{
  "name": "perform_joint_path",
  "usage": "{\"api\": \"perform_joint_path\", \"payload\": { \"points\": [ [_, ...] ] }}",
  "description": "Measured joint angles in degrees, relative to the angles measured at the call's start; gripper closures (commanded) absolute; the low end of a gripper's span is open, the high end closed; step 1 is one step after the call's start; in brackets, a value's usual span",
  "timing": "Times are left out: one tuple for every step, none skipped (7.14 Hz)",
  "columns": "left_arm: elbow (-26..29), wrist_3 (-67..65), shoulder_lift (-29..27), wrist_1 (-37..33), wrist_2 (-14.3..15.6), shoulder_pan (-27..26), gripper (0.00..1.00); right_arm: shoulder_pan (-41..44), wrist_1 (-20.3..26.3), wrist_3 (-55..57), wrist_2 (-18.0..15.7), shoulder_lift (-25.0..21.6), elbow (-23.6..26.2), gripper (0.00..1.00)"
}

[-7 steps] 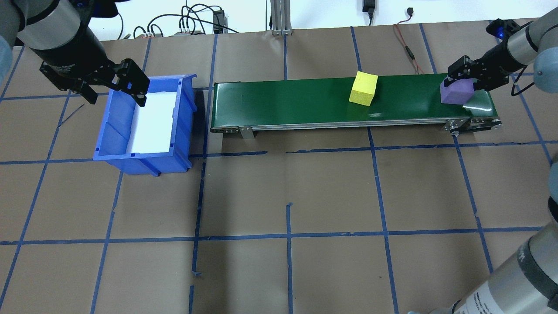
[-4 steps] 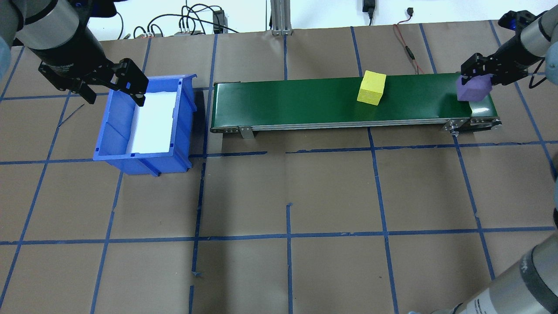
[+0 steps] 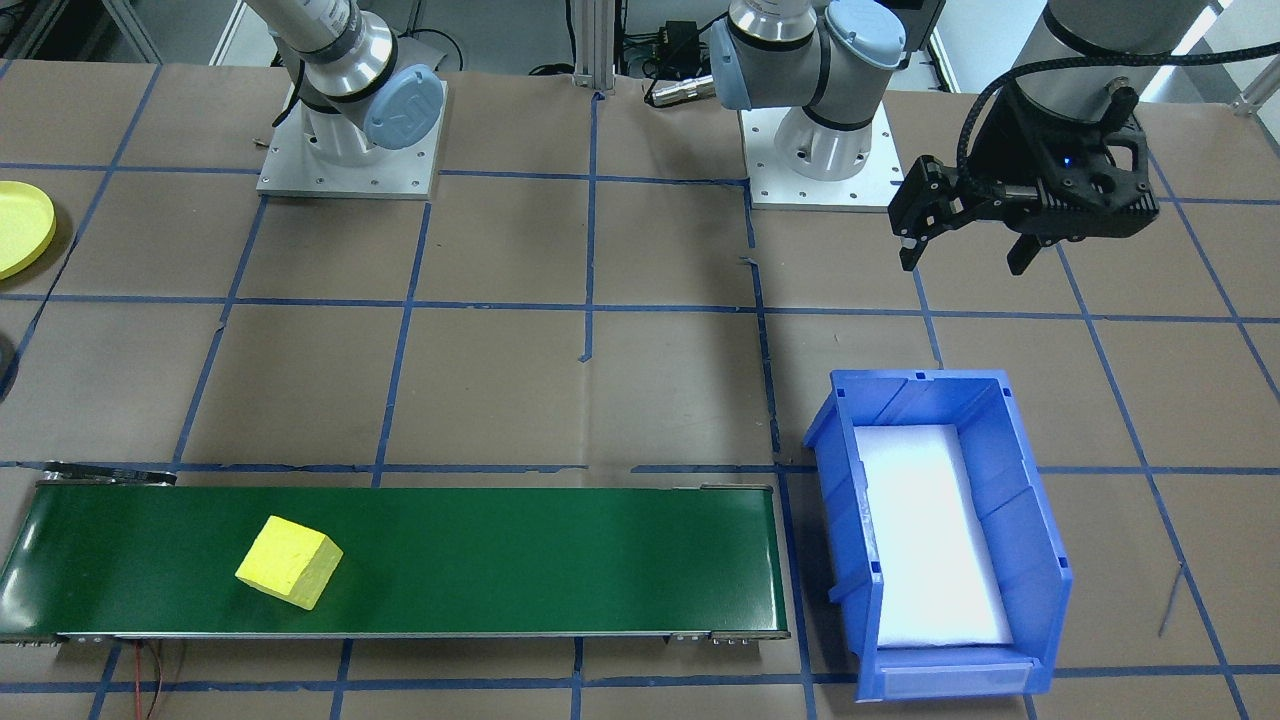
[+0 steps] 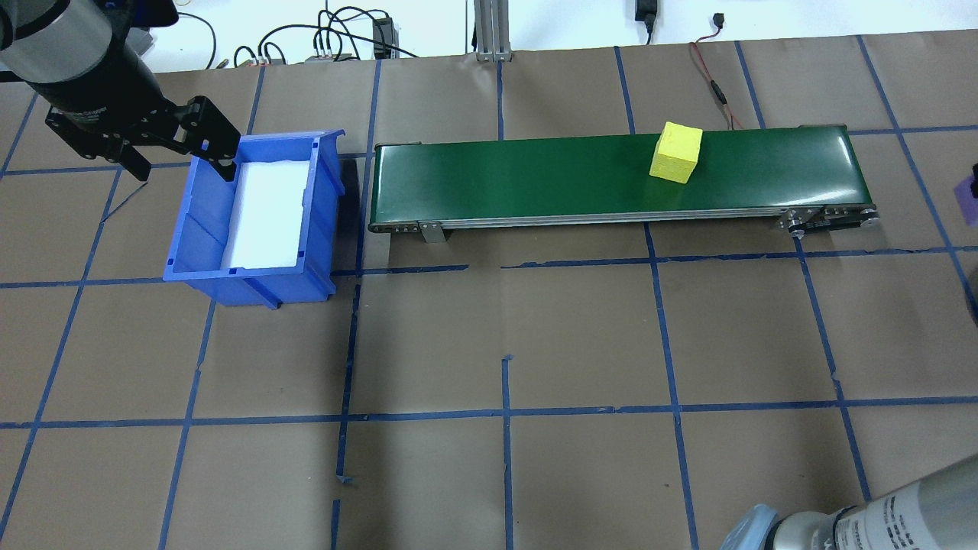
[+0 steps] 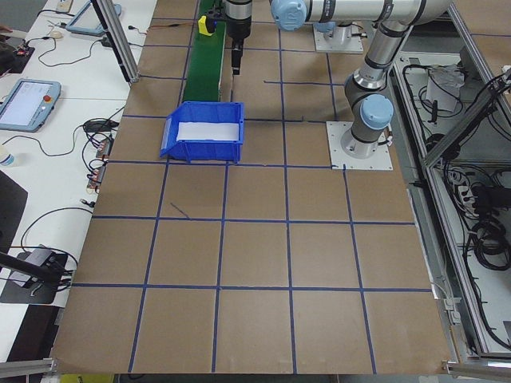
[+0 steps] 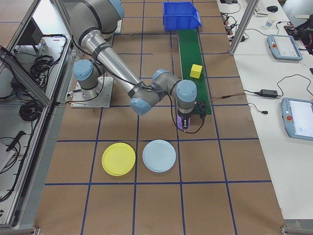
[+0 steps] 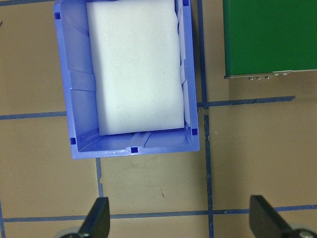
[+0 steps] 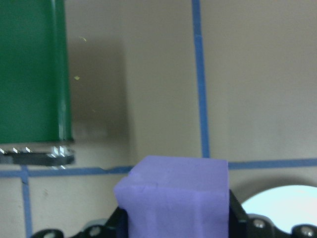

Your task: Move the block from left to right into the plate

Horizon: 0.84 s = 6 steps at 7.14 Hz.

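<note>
A purple block [image 8: 173,193] is held between the fingers [image 8: 237,212] of my right gripper [image 6: 188,122], which is shut on it. It hangs just past the right end of the green conveyor belt [image 4: 535,172], over brown table paper. Only a purple sliver [image 4: 969,200] of this block shows at the overhead view's right edge. A yellow block [image 4: 675,152] sits on the belt right of its middle. The yellow plate [image 6: 118,158] lies flat on the table, apart from the gripper. My left gripper [image 4: 182,162] hovers open and empty by the blue bin [image 4: 200,229].
A pale blue plate [image 6: 159,155] lies beside the yellow plate, nearer the right gripper, and its edge [image 8: 277,206] shows to the right of the purple block in the right wrist view. The blue bin holds a white foam pad [image 7: 133,64]. Cables [image 4: 328,38] lie along the table's far edge.
My right gripper has carried the purple block off the belt's right end and nearly out of the overhead view. The yellow block has moved right along the belt. My left gripper has shifted slightly left.
</note>
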Motion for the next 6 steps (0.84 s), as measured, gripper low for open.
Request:
{"api": "perform_joint_path", "payload": {
  "points": [
    [0.00, -0.07, -0.03, 0.12, -0.40, 0.04, 0.00, -4.80, -0.05, -6.64, 0.07, 0.19, 1.43, 0.74],
    [0.04, -0.12, -0.05, 0.17, -0.53, 0.04, 0.00, -8.83, -0.33, -11.19, 0.10, 0.80, 3.03, 0.73],
    [0.07, -0.15, -0.05, 0.18, -0.51, -0.01, 0.00, -11.46, -1.27, -13.55, 0.09, 2.18, 4.20, 0.18],
    [0.07, -0.14, -0.04, 0.19, -0.44, -0.04, 0.00, -12.59, -2.87, -14.45, 0.10, 3.80, 4.58, 0.00],
    [-0.17, -0.13, -0.03, 0.22, -0.42, -0.04, 0.00, -13.00, -4.01, -14.74, 0.08, 4.68, 4.69, 0.00],
    [-0.26, -0.12, -0.03, 0.24, -0.28, -0.03, 0.00, -13.14, -4.47, -14.78, 0.02, 4.86, 4.79, 0.00]
  ]
}}
